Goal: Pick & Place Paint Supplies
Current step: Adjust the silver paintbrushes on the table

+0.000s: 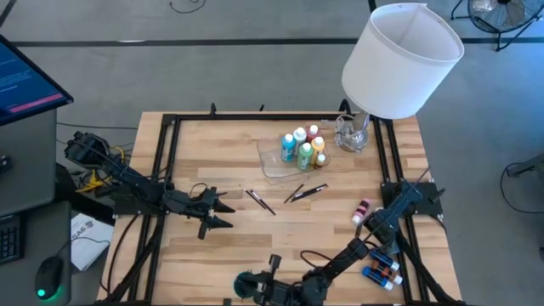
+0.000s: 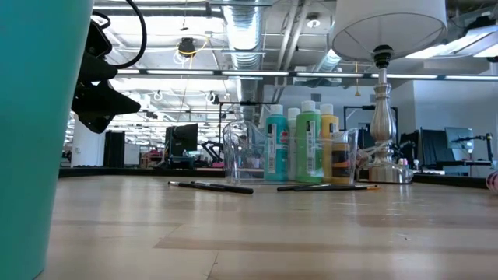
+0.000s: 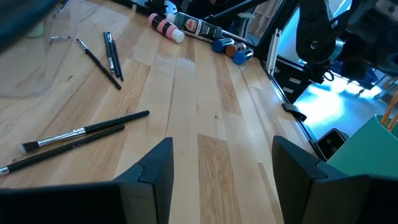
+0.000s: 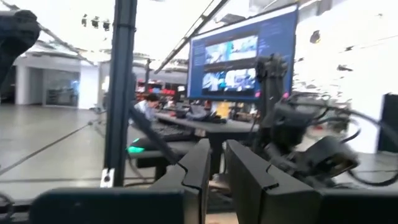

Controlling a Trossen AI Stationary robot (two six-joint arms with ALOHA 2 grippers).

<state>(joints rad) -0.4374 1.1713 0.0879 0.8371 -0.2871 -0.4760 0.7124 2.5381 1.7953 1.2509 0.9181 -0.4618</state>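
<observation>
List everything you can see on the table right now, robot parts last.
Paint bottles: at least five; teal, green, yellow, red; standing in the tray.
Clear tray: one; far middle of the table.
Pink bottle: one; lying beside the right arm.
Tiny bottles: a few, blue among them; near right edge.
Brushes: at least four; dark; two clusters mid-table.
Lamp: one; white shade; far right corner.
Teal cup: one; near edge, middle.
Left pincer: open, empty; left of the brushes.
Right pincer: shut; by the teal cup.
</observation>
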